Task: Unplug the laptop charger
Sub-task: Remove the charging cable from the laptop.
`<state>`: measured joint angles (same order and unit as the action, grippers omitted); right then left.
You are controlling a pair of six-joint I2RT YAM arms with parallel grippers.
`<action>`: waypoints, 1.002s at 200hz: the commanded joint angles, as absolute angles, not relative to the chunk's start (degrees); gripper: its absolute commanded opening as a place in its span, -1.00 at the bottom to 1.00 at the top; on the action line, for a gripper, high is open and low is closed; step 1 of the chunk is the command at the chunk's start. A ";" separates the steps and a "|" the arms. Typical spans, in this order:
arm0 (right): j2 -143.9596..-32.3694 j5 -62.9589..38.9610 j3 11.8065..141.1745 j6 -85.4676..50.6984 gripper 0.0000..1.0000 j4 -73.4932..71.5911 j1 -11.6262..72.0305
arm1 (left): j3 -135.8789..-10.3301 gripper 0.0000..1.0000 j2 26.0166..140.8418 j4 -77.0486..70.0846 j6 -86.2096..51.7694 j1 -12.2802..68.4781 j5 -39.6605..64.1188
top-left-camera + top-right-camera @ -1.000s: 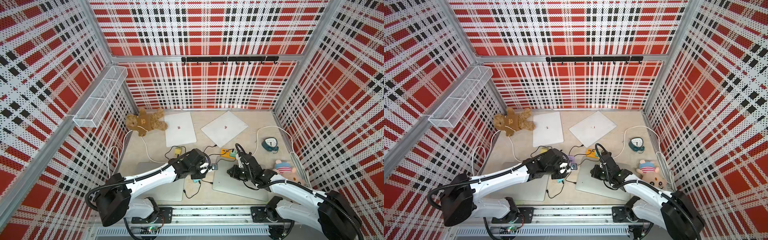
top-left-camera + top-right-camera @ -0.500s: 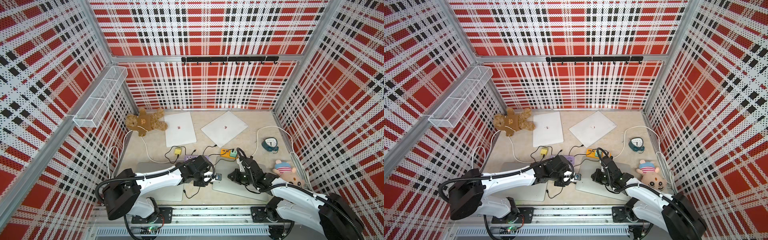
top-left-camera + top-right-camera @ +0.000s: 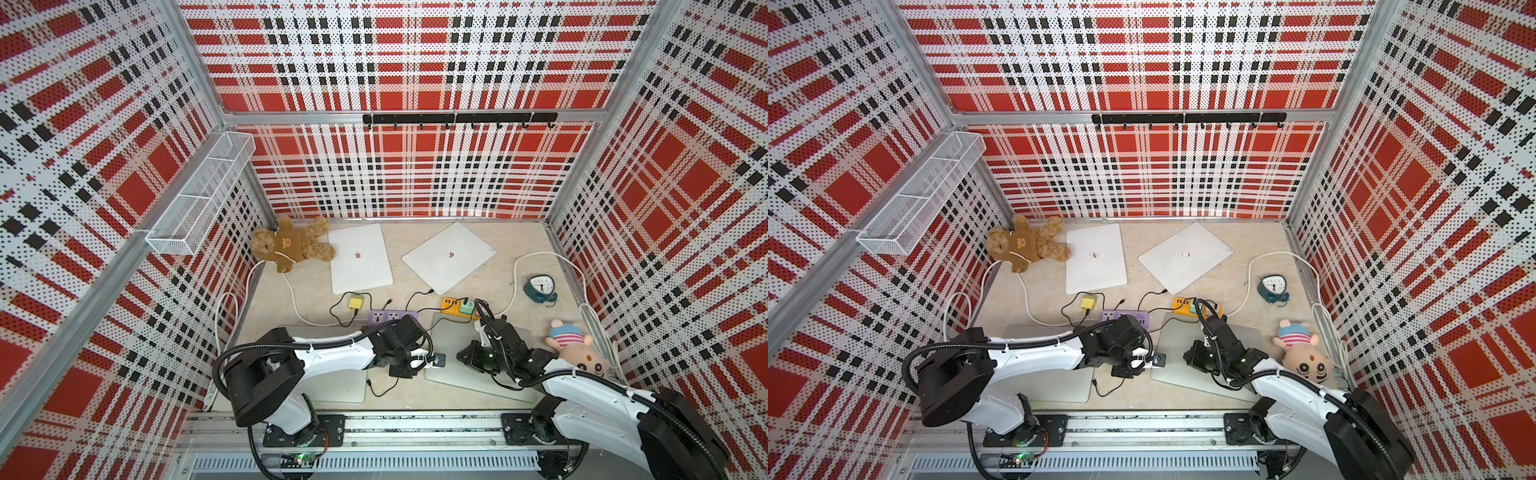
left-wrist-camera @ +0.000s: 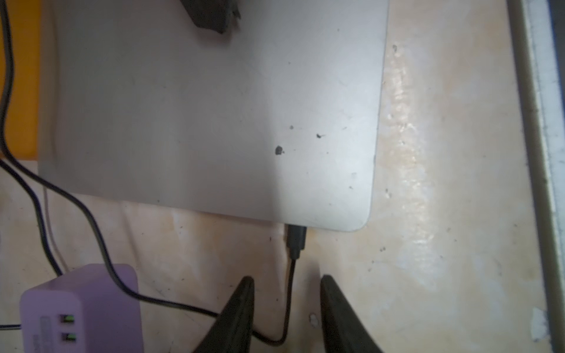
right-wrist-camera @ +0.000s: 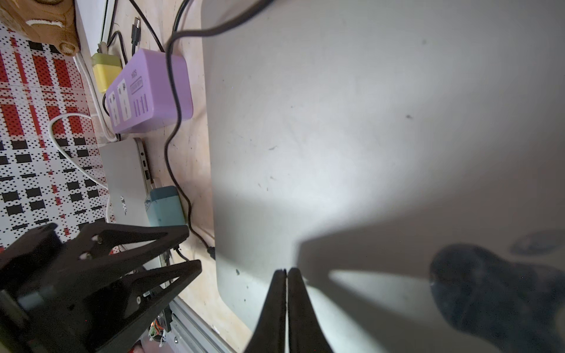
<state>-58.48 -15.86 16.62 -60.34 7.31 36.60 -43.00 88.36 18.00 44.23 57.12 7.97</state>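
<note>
My left gripper (image 4: 287, 277) stands part open, fingers (image 4: 238, 305) either side of the cable (image 4: 289, 290), gripping nothing. The plug (image 4: 297, 240) sits in the laptop's (image 4: 214, 122) 8 o'clock corner. My right gripper (image 5: 286, 270) is closed, empty, over the lid.

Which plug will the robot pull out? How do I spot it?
Find the grey laptop under the right gripper. By its rounded corner, a stubby black plug sits in its edge. Only this plug's cable runs between the left gripper's fingers.
</note>
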 commanded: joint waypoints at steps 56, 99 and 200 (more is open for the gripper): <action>-58.18 -16.08 14.84 -61.54 -0.84 5.11 36.37 | -43.41 -0.23 89.60 17.14 46.04 57.57 9.27; -58.67 -16.29 14.60 -61.54 -0.84 4.40 36.30 | -43.37 -0.25 90.25 16.61 46.49 57.49 9.01; -57.46 -15.91 13.94 -61.79 -0.84 4.83 36.31 | -45.26 -0.39 92.98 16.87 46.41 57.80 10.20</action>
<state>-58.48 -16.34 15.00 -61.06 5.45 36.60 -44.14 91.64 16.51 45.30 57.32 8.86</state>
